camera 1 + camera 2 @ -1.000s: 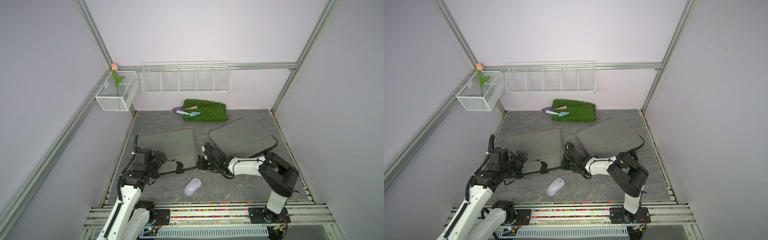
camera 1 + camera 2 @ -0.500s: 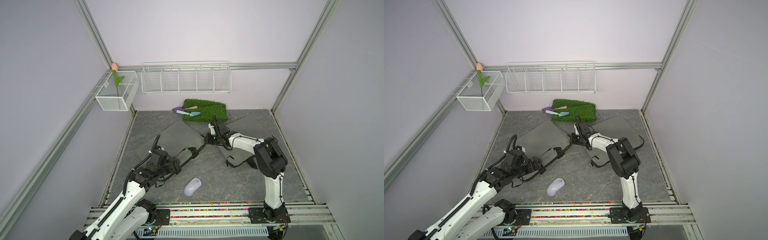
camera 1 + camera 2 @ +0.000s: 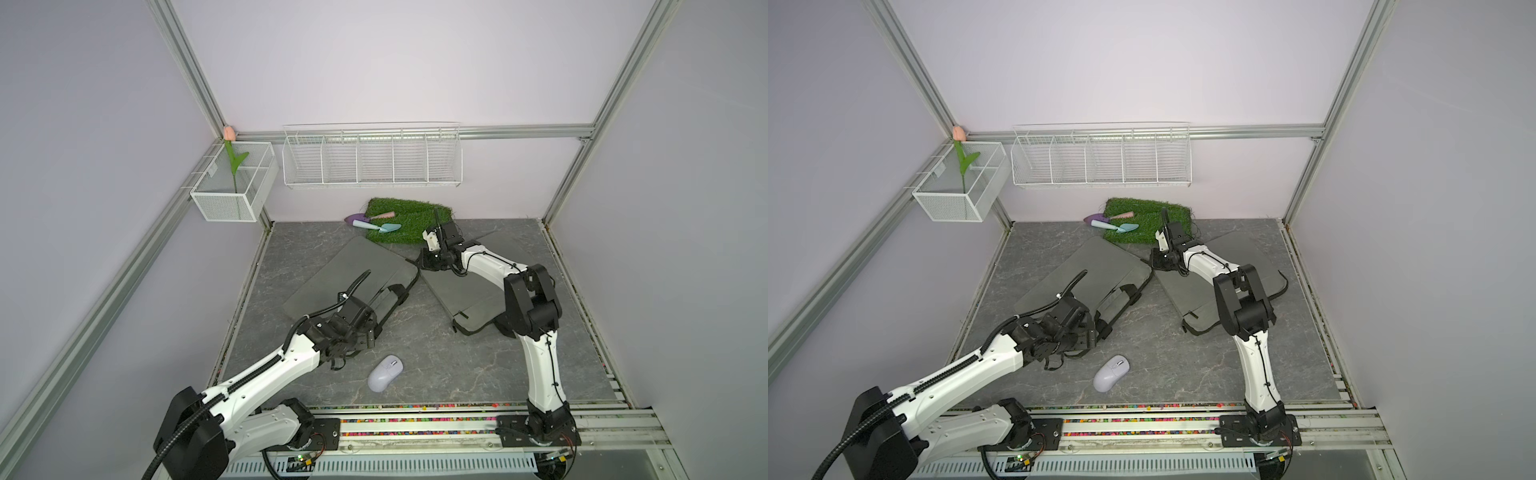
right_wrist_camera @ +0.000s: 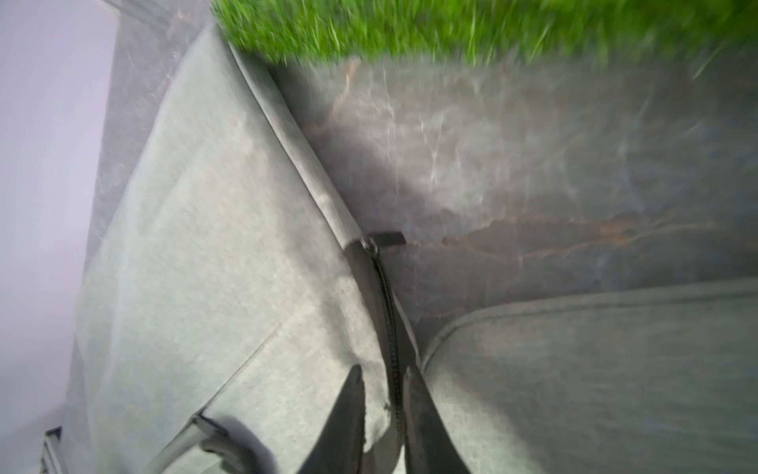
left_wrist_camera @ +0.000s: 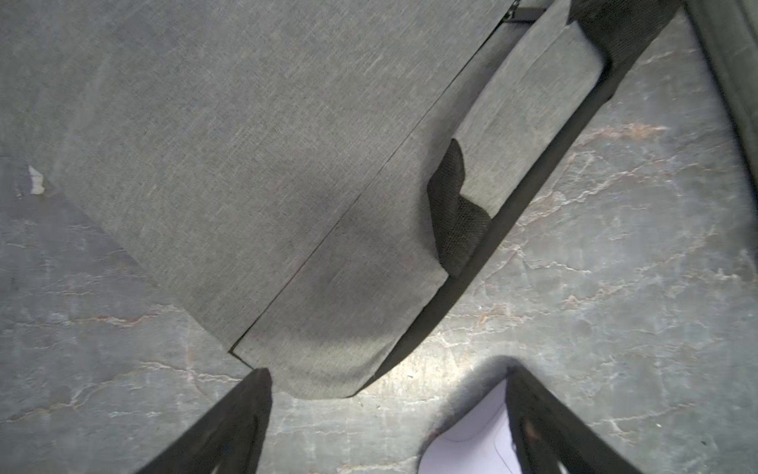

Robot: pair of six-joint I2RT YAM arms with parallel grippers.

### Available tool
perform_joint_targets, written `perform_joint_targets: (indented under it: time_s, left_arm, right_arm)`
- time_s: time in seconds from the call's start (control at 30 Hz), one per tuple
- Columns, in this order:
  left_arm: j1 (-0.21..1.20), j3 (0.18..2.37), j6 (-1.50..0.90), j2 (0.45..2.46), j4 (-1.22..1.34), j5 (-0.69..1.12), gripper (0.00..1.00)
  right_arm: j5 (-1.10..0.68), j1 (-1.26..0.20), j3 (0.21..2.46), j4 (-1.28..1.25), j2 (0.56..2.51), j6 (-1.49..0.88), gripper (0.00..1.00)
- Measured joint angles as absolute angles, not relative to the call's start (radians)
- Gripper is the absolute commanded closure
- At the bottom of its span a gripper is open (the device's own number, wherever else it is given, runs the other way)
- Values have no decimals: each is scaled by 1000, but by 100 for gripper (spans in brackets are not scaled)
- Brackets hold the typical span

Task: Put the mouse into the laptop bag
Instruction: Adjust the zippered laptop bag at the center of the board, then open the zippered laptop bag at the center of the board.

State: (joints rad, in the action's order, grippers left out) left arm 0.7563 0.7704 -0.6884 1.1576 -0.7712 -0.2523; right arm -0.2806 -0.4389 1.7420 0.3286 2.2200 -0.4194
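Observation:
The white mouse (image 3: 385, 372) (image 3: 1111, 372) lies on the grey floor near the front rail, and its edge shows in the left wrist view (image 5: 471, 443). The grey laptop bag (image 3: 353, 270) (image 3: 1096, 266) (image 5: 246, 143) lies diagonally at centre left. My left gripper (image 3: 368, 332) (image 3: 1090, 336) (image 5: 385, 377) hovers open over the bag's near corner, just behind the mouse and holding nothing. My right gripper (image 3: 424, 264) (image 3: 1156, 264) (image 4: 383, 371) is at the bag's far corner. Its jaws stand slightly apart astride the zipper line, and the zipper pull (image 4: 383, 239) lies free ahead of them.
A second grey bag (image 3: 469, 291) (image 3: 1258, 253) (image 4: 594, 369) lies right of centre under the right arm. At the back are a grass mat (image 3: 409, 226) with small trowels (image 3: 376, 224), a wire wall rack (image 3: 372, 158) and a wire basket holding a tulip (image 3: 232, 183).
The left bag has swung from lying square to lying diagonally. My right gripper went toward the back with the bag's corner and has parted its jaws. My left arm moved right over the bag's near corner.

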Motion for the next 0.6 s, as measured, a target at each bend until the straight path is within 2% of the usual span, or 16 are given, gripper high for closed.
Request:
perform_joint_targets:
  time_s: [0.17,0.33,0.6]
  left_arm:
    - [794,820,-674,1308,-783,-282,11]
    - [830,873,-672,1443,-792,-309,12]
    - [839,925,-699,1577,-802,-335,32]
  right_arm:
    - [-282,-438,1720,342,2181,-421,44]
    - [-265,-451,1488,321,1967,-471,28]
    - [-142,-553,1031,213,1448,-554,21]
